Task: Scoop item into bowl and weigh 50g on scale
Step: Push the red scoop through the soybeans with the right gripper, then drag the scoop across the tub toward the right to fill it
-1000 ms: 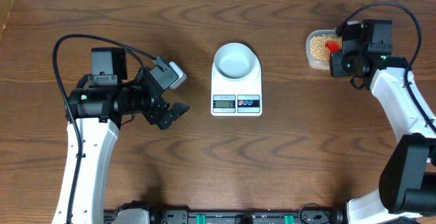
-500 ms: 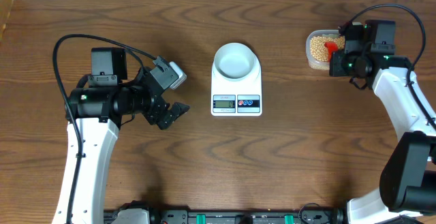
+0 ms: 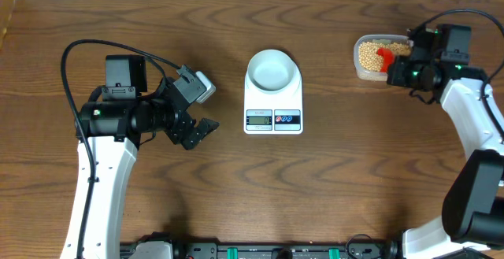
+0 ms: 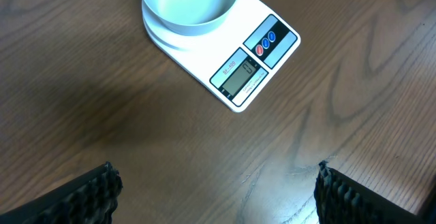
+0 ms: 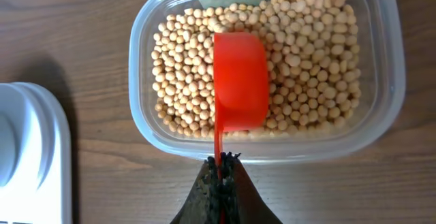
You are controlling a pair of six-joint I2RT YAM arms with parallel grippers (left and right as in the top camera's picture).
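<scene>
Right jaws pinched shut on handle of red scoop (image 5: 238, 91), its cup over soybeans (image 5: 306, 47) in clear tub (image 5: 392, 81). Left jaws spread wide, empty, above surface (image 4: 102, 115) near scale (image 4: 197, 57); empty bowl (image 4: 191, 3) on scale.

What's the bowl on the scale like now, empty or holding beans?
Empty. The bowl on the scale shows a bare pale inside; the beans lie in the clear tub.

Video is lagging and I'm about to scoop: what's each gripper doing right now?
Left gripper: open, holding nothing.
Right gripper: closed on the handle of the red scoop.
</scene>
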